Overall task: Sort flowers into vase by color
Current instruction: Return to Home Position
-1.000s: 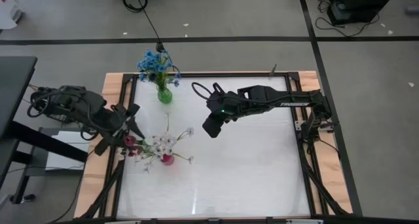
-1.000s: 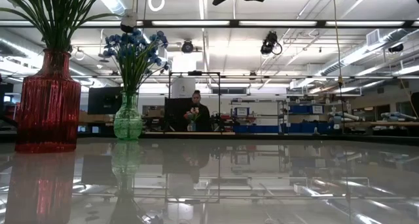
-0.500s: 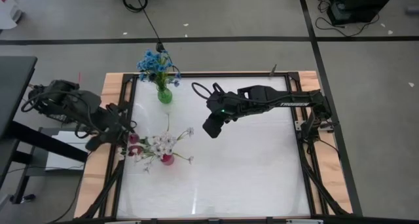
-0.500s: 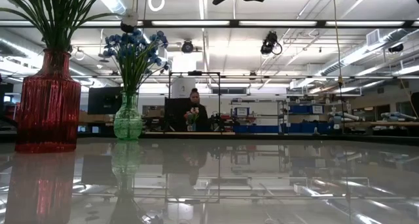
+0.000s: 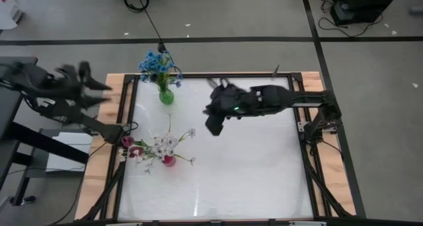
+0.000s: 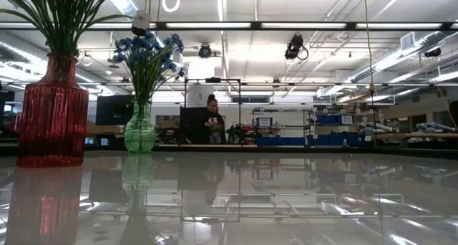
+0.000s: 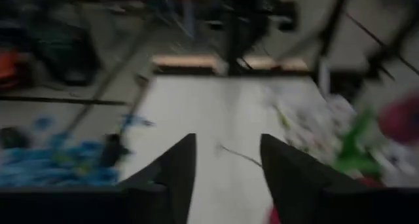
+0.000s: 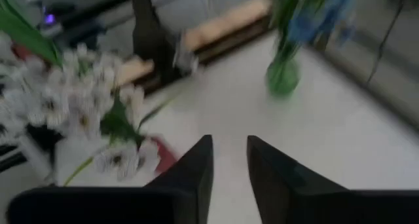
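Blue flowers (image 5: 157,63): cluster of small blue heads on thin green stems, standing in a green glass vase (image 5: 166,96) at the far left of the bench (image 5: 251,173); stems near upright, heads upward, slightly fanned in the low view

White flowers (image 5: 166,144) and dark pink-red tulip buds (image 5: 131,145): held in a ribbed red vase (image 5: 169,160) on the left side, nearer than the green one; sprigs splay toward the left and far side, leaves rising steeply

Surface: pale, glossy, framed in wood and dark rails, mirroring both vases

Room: open workshop, strip lights overhead, a person (image 6: 212,121) at a desk far behind

Left pincer (image 7: 226,166): beyond the bench's left edge, fingers apart, holding nothing

Right pincer (image 8: 229,166): above the bench's far middle, a narrow gap between its fingers, holding nothing
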Motion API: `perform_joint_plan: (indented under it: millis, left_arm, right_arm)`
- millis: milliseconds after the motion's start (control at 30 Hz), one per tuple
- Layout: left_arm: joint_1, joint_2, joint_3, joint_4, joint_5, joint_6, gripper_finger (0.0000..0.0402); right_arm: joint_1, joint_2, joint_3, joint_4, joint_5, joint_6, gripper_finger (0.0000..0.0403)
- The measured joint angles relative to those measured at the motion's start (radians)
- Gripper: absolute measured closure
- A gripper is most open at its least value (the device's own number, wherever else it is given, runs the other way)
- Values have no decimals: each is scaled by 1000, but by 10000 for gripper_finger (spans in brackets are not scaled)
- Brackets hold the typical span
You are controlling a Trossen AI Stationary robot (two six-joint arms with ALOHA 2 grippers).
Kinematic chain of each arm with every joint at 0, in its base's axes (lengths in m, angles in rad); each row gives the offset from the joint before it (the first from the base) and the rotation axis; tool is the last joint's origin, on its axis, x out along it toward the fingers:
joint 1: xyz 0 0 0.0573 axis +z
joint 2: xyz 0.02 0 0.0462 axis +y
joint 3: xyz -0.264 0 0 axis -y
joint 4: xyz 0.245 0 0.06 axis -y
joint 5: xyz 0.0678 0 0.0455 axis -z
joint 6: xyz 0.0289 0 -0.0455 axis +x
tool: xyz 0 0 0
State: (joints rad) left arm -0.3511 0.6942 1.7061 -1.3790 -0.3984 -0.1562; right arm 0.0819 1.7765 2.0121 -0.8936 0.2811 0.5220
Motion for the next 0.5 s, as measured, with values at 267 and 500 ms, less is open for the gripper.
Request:
perform_joint_plan:
  millis: [267, 500]
  left_arm:
    - [0, -139, -13, -1, -106, -67, 361]
    - [0, -311, -277, 106, -105, -96, 395]
  right_arm:
    - [13, -159, 1, -1, 109, -170, 392]
    - [25, -303, -90, 9, 154, -269, 397]
